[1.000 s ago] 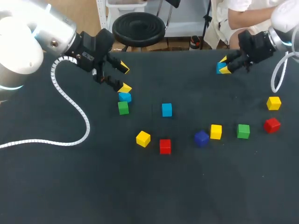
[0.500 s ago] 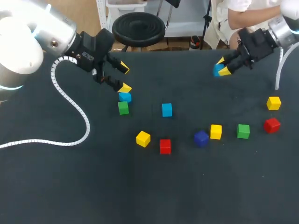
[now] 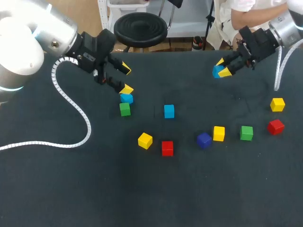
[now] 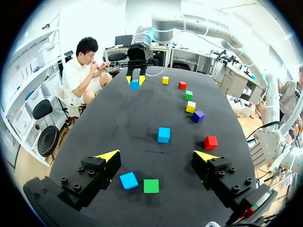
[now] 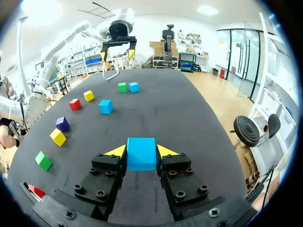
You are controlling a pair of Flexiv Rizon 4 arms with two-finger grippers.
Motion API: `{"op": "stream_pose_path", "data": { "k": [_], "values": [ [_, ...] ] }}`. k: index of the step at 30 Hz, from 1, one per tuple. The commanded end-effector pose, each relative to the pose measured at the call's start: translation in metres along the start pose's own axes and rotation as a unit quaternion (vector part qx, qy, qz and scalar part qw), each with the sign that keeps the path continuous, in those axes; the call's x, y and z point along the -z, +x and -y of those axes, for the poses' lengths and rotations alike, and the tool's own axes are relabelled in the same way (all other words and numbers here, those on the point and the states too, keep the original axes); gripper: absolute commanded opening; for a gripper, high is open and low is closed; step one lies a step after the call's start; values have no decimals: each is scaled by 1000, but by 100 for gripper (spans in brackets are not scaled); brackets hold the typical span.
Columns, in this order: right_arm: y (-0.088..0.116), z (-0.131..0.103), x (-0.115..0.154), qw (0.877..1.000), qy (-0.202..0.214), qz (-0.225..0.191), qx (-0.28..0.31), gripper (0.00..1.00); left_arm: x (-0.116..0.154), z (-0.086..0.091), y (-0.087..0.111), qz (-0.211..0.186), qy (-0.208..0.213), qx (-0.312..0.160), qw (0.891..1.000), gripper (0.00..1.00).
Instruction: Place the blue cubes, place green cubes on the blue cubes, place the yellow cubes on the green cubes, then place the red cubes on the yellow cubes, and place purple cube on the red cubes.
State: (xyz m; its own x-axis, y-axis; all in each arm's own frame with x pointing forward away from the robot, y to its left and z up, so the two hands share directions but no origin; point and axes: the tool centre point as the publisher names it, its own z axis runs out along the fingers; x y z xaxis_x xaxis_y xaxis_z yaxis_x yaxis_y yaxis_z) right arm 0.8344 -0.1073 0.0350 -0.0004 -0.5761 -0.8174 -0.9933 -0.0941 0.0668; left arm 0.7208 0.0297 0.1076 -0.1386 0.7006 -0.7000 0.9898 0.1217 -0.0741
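My right gripper [image 3: 221, 70] is shut on a blue cube [image 3: 217, 71] and holds it above the table's far right; in the right wrist view that blue cube [image 5: 141, 153] fills the gap between the yellow tips. My left gripper [image 3: 126, 79] stands open at the far left, just behind a blue cube [image 3: 126, 98] with a green cube [image 3: 125, 109] touching its near side. In the left wrist view this blue cube [image 4: 129, 180] and green cube [image 4: 151, 186] lie below the open left gripper [image 4: 157, 156]. A third blue cube [image 3: 169, 111] sits mid-table.
Loose on the black table [image 3: 71, 189]: a yellow cube [image 3: 145, 140] and red cube [image 3: 167, 148] left of centre; a purple cube [image 3: 204, 140], yellow cube [image 3: 218, 133] and green cube [image 3: 246, 133] in a row; a red cube [image 3: 275, 126] and yellow cube [image 3: 277, 104] at the right.
My right gripper has carried its blue cube a little to the left. The left arm and the cubes on the table have stayed where they were.
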Motion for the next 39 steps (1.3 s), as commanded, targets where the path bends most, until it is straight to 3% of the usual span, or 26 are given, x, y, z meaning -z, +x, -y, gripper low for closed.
{"op": "stream_pose_path", "data": {
  "k": [1, 9, 15, 29, 35, 39],
  "values": [
    [1, 7, 1, 997, -75, 2, 0, 0, 0, 0, 1, 1, 0, -1, 1000, 100],
    [1, 7, 1, 997, -75, 2, 0, 0, 0, 0, 1, 1, 0, -1, 1000, 100],
    [-19, -27, -42, 995, -97, 5, -5, 0, 0, 0, 1, 1, 0, -1, 1000, 100],
    [-32, -99, -79, 996, -21, -37, -75, 0, 0, 0, 1, 1, 0, -1, 1000, 100],
    [-29, -119, -94, 995, -16, -30, -93, 0, 0, 0, 1, 1, 0, -1, 1000, 100],
    [-29, -119, -94, 995, -16, -30, -93, 0, 0, 0, 1, 1, 0, -1, 1000, 100]
  ]
}}
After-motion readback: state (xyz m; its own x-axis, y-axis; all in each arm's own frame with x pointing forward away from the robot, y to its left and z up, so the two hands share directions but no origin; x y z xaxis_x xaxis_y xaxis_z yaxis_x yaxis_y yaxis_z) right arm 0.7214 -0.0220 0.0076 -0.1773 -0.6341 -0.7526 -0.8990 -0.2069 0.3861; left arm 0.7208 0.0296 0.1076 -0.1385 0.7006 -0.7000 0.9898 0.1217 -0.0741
